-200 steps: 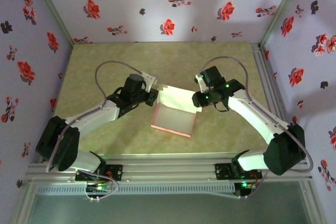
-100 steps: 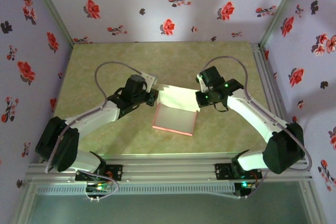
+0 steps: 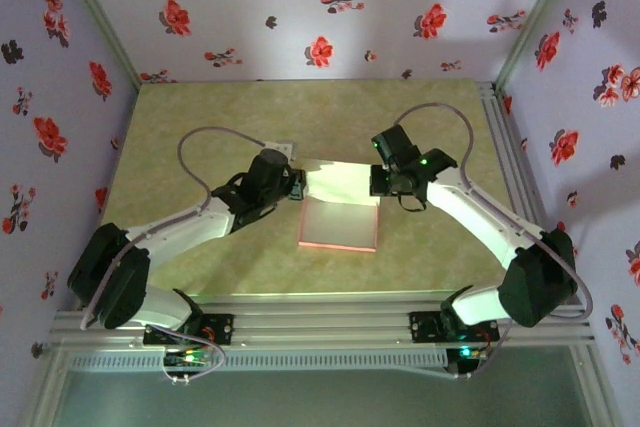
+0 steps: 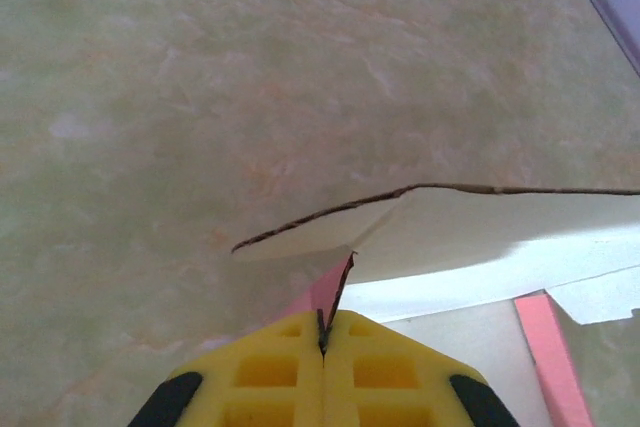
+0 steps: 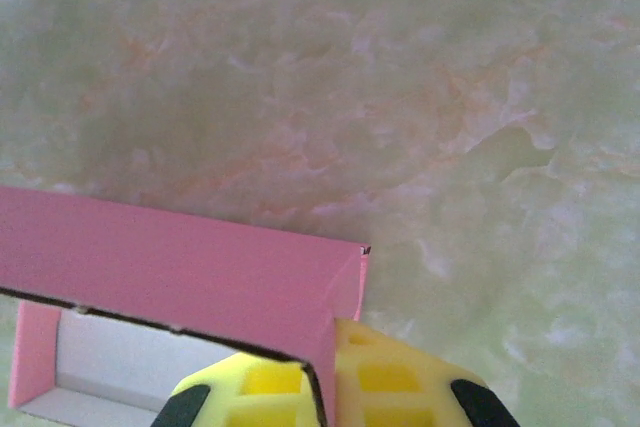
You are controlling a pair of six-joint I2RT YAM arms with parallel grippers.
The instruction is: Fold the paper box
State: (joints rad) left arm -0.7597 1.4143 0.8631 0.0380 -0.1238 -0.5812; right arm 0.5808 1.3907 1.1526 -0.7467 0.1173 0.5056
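The paper box (image 3: 338,222) lies near the middle of the table, whitish inside with pink edges, and its far flap is lifted between the two arms. My left gripper (image 3: 298,186) is shut on the flap's left corner; in the left wrist view the yellow fingertips (image 4: 323,322) pinch a thin pink and white edge of the paper box (image 4: 480,237). My right gripper (image 3: 376,187) is shut on the right side wall. The right wrist view has the pink wall of the paper box (image 5: 180,267) clamped between the yellow pads (image 5: 325,372).
The box rests on a green marbled table (image 3: 200,127) closed in by floral walls. An aluminium rail (image 3: 510,147) runs along the right edge, and the arm bases stand on rails at the near edge (image 3: 320,322).
My right gripper has closed on the box's right wall. The box has turned and shifted a little right, now squarer to the table. My left gripper turned almost in place, still gripping.
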